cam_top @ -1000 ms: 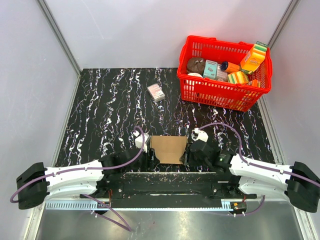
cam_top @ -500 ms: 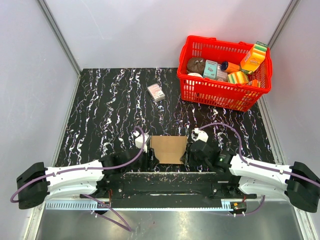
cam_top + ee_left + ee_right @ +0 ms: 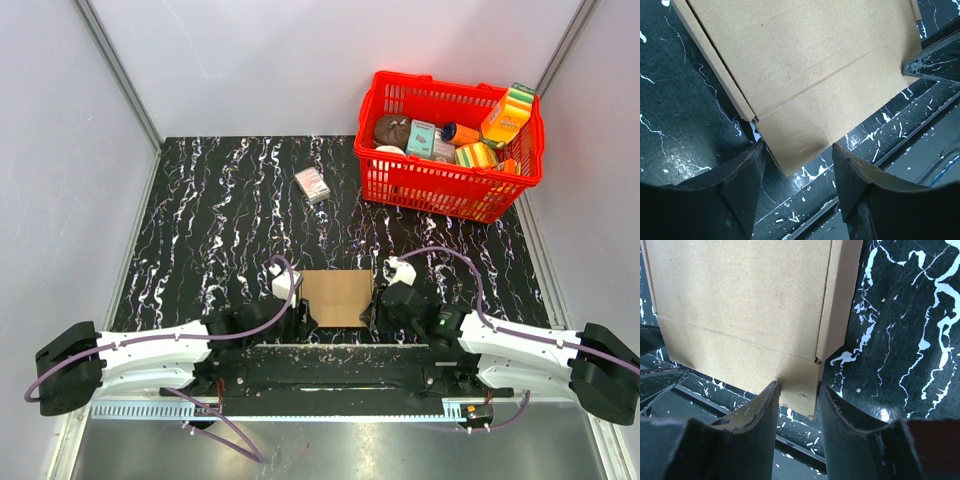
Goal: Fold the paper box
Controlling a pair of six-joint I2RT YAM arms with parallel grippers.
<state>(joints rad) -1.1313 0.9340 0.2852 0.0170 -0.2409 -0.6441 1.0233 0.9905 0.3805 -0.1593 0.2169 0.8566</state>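
Whole table (image 3: 200, 220) is seen from above and behind by the top camera, tilted forward and down, far off. Wrist cameras are pointed steeply down, held very close. The paper box (image 3: 338, 298) is shared by all three.

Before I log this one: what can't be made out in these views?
- Right wrist: whether the right gripper pinches a flap of the paper box; the jaws cover the contact.
- Both wrist views: the box's far end, cut off by the frame edge.
- Top view: print on the small carton, too small to read.
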